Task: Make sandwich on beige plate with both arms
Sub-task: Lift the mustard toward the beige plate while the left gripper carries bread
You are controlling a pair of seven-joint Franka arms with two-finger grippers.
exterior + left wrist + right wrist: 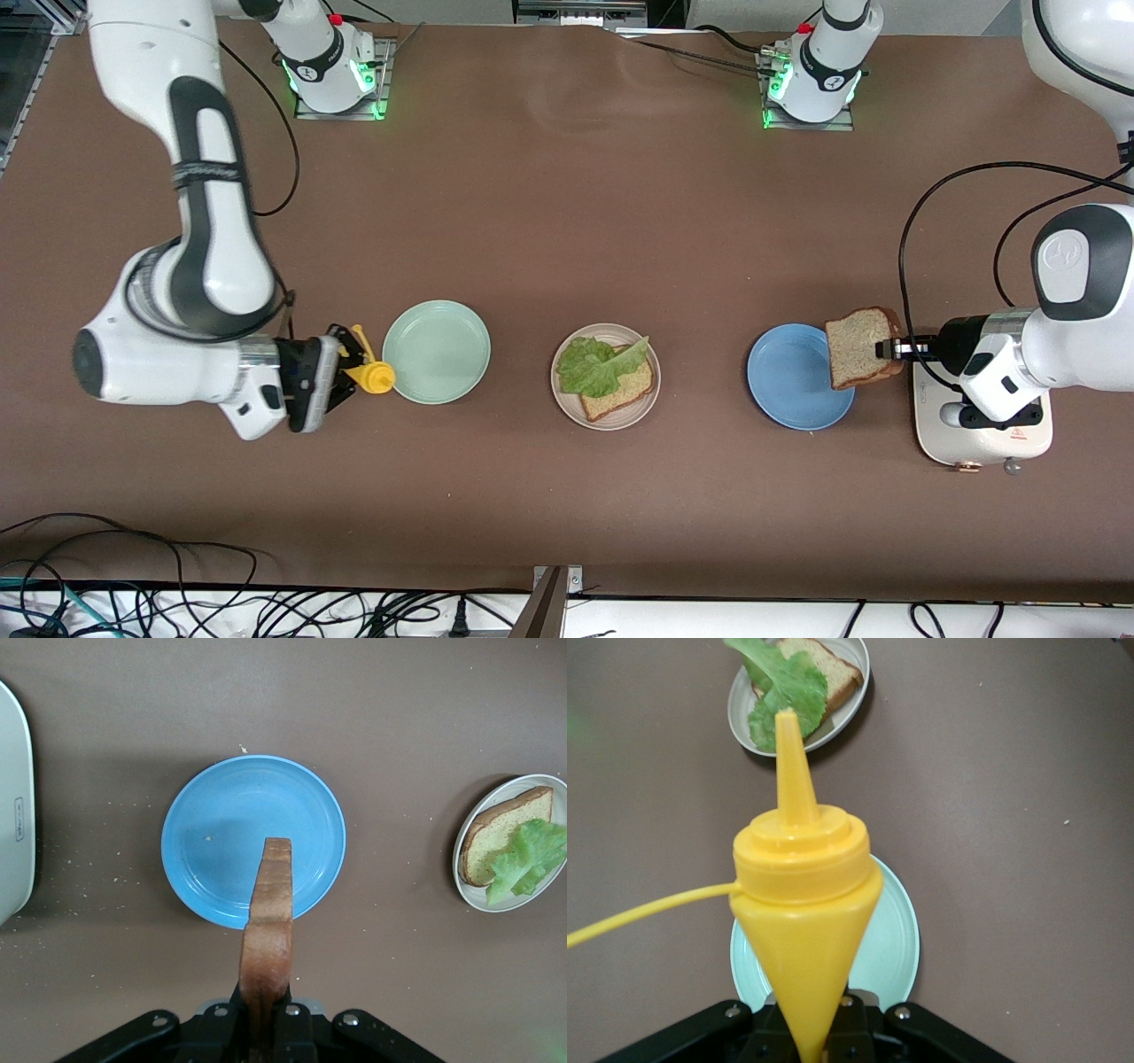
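The beige plate (pixel 567 403) sits mid-table with one bread slice (pixel 625 390) lying flat and a green lettuce leaf (pixel 598 365) on top of it. My left gripper (pixel 890 348) is shut on a second bread slice (pixel 861 347), held on edge over the rim of the blue plate (pixel 788 381). The left wrist view shows that slice (pixel 270 904) clamped in the left gripper (pixel 268 1028). My right gripper (pixel 341 368) is shut on a yellow squeeze bottle (pixel 370 372) beside the mint-green plate (pixel 436 352), its nozzle (pixel 793 762) pointing toward the beige plate (pixel 740 718).
A white appliance (pixel 939 434) stands under the left arm at that arm's end of the table. Nothing lies on the blue plate (pixel 221 842) or the mint-green plate (pixel 895 939). Cables run along the table edge nearest the front camera.
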